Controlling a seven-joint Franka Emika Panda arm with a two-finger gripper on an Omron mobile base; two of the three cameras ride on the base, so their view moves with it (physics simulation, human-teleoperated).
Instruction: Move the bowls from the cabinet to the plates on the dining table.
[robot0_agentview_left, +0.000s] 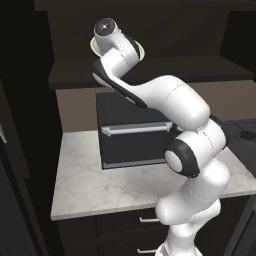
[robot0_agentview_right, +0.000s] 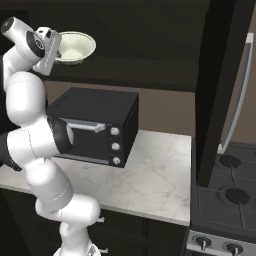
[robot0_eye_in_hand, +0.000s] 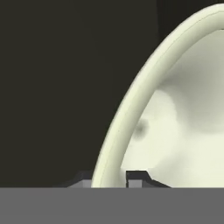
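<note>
Marble-veined, grey-white counter (robot0_agentview_right: 155, 175) lies nearest, over dark drawers with short silver handles (robot0_agentview_left: 145, 220), and the boxy black toaster oven (robot0_agentview_right: 97, 127) with its silver bar handle stands on it against the brown wall. Right of the oven a dark stovetop with round burners (robot0_agentview_right: 230, 192) adjoins the counter. Above the oven, on the dark shelf of the black-brown wall cabinet (robot0_agentview_right: 130, 67), sits the round cream-white bowl (robot0_agentview_right: 75, 47). The white arm's two-finger gripper (robot0_eye_in_hand: 109, 178) is at the bowl's near rim; in the hand view its dark fingertips (robot0_eye_in_hand: 136, 177) pinch that pale rim, one inside and one outside.
</note>
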